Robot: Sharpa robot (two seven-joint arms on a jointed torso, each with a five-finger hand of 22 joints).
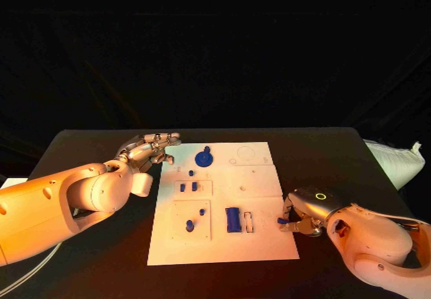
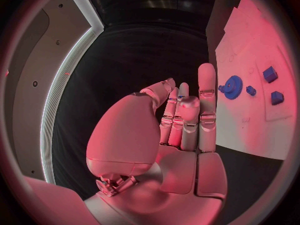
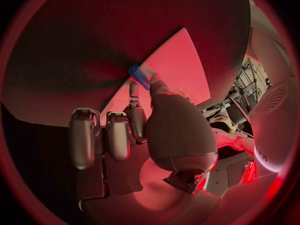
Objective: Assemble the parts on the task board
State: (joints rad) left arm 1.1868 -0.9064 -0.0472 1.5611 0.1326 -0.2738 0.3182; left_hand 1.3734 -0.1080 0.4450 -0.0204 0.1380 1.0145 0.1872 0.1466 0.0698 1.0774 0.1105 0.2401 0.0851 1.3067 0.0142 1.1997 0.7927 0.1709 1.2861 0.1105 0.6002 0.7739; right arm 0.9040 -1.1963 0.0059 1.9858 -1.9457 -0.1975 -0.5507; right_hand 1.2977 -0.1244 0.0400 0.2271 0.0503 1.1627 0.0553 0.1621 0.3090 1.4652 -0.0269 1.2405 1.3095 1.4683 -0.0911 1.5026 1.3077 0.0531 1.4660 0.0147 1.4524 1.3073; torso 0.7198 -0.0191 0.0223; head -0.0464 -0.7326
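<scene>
Partway, by my read: right hand (image 1: 301,221) fingers (image 3: 139,116) clamped on a small blue part (image 3: 140,76) at their tips, not yet seated; left hand (image 1: 148,149) fingers apart, beside task board (image 1: 260,243) carrying several parts.

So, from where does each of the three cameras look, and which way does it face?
Head view: sits on the robot's head, looks down at the board on the black table; both arms show, left hand and right hand.
Left wrist view: sits behind the left hand, faces along its fingers toward the board's edge and the gear.
Right wrist view: sits behind the right hand, faces the board; a small blue part is pinched at the fingertips.
Shared: head and left wrist views both show the gear.
</scene>
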